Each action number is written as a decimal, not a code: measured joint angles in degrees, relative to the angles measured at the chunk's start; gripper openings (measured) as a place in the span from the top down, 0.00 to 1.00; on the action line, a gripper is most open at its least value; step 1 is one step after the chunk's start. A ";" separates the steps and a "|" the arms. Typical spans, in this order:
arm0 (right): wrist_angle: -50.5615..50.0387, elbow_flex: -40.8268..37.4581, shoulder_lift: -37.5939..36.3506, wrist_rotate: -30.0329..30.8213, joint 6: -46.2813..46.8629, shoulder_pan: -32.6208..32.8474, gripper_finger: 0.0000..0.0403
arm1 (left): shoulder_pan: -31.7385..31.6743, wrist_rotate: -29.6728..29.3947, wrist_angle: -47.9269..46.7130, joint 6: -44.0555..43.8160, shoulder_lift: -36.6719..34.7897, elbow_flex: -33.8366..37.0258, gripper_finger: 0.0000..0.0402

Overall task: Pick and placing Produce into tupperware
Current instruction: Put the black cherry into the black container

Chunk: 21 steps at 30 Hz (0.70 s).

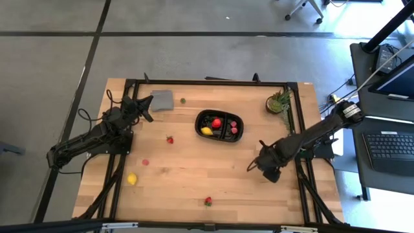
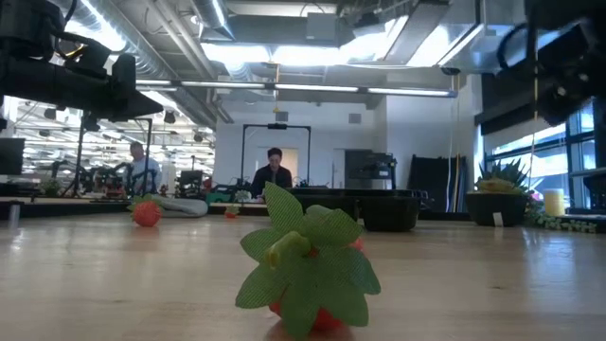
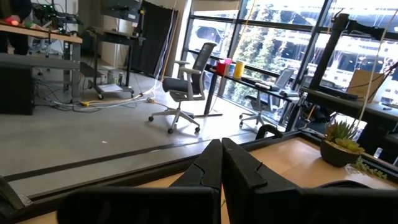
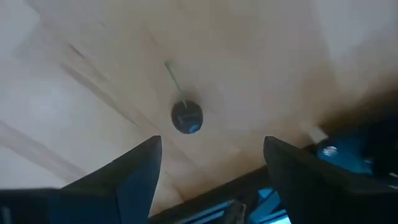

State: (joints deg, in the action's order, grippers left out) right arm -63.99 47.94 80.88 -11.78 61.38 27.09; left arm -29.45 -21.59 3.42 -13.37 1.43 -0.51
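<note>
Produce still loose includes a small dark berry (image 4: 186, 117) with a thin green stem, lying on the pale wooden table (image 1: 194, 181) directly between the right gripper's (image 4: 211, 162) wide-spread jaws. Probably smooth, round plastic. The glossy black tupperware (image 1: 220, 125) sits well apart, nearer table centre. The left gripper (image 3: 222, 163) waits, jaws closed, by the grey square (image 1: 162, 100).

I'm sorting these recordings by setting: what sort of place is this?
Most likely an open-plan robotics lab or office workshop. The low view shows a person seated at a workbench under exposed ceiling ducts; the left wrist view shows grey swivel office chairs by tall windows.
</note>
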 joint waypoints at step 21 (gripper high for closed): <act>20.86 -14.30 -0.17 -2.95 6.13 3.19 0.30 | 0.00 -0.01 0.01 0.00 0.00 0.02 1.00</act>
State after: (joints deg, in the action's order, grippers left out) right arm -43.13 33.63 80.72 -14.73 67.51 30.28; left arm -29.45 -21.60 3.44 -13.37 1.43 -0.49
